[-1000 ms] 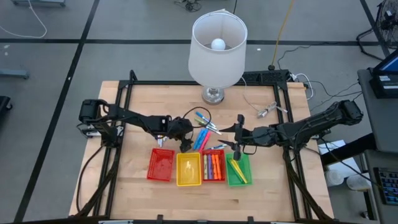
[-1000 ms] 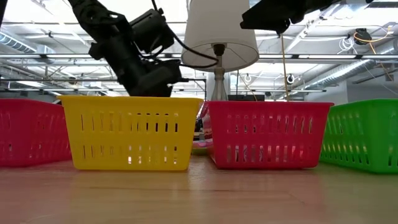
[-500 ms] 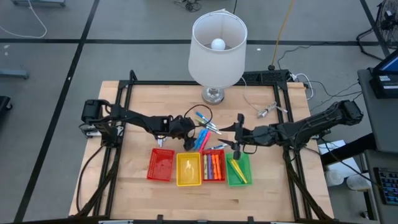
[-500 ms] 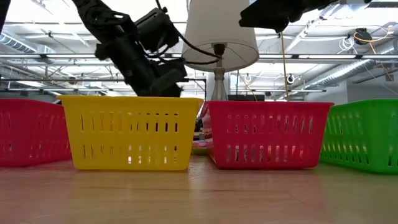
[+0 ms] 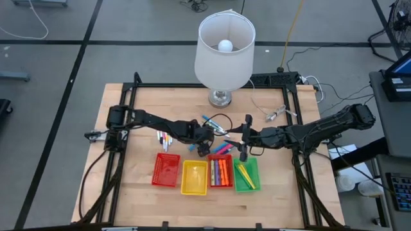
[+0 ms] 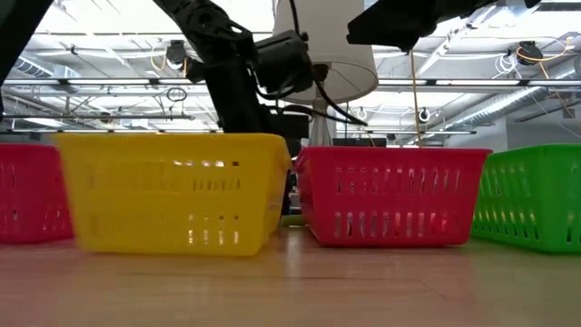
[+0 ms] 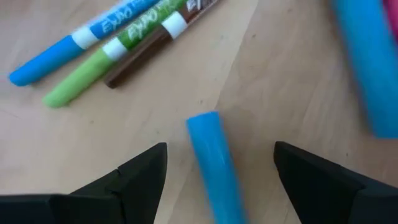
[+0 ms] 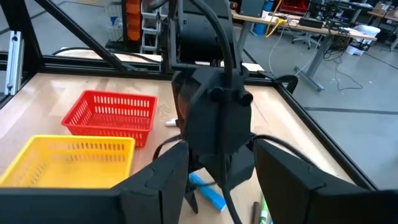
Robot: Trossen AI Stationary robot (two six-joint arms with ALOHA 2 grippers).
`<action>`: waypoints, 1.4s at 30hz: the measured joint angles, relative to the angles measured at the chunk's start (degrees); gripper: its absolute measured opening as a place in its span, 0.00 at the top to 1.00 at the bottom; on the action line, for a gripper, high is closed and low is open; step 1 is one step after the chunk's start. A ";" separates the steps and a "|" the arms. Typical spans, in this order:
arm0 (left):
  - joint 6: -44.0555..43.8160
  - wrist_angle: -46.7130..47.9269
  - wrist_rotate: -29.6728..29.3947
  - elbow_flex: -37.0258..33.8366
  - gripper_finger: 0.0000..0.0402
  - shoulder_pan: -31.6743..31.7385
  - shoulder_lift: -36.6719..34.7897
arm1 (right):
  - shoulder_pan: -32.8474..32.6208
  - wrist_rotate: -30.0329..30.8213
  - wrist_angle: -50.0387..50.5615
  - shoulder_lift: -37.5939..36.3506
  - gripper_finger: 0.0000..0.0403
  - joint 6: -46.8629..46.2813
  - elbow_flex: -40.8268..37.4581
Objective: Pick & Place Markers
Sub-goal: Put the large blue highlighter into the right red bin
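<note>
So the left gripper [image 5: 204, 146] is down low over the light wooden table [image 5: 135, 186], just behind the yellow mesh tray, and its two dark fingers [image 7: 134, 177] are spread wide apart with nothing between them but a blue marker [image 7: 214, 165] lying flat on the wood right in the gap, not pinched. Just past that there's a little bunch of three markers [image 7: 118, 53] in blue, green and brown side by side. The right gripper [image 5: 244, 151] hangs above the far end of the green mesh tray [image 5: 246, 178], fingers [image 8: 155, 180] parted and empty as far as I can see. Rest of the markers: orange ones lying in the middle red tray [image 5: 221, 172], a couple of yellow-green ones [image 5: 244, 174] in the green tray, loose pink and blue ones [image 5: 221, 148] on the table between the two grippers, and a small cluster with coloured caps [image 5: 164, 139] off by the left arm. The yellow mesh tray [image 5: 194, 176] and the other red mesh tray [image 5: 166, 170] sit beside each other at the left of the row. A white-shaded table lamp [image 5: 224, 45] stands at the far edge.
</note>
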State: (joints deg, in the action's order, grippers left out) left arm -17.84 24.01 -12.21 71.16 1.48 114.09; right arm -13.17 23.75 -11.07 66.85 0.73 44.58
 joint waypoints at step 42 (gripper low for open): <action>0.11 17.93 7.04 0.04 0.84 4.39 -0.71 | -0.04 -0.17 2.65 0.00 0.58 -1.57 0.00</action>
State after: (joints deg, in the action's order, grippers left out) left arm -17.74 41.94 -5.17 71.20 5.87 113.38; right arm -13.21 23.57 -8.42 66.85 -0.84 44.58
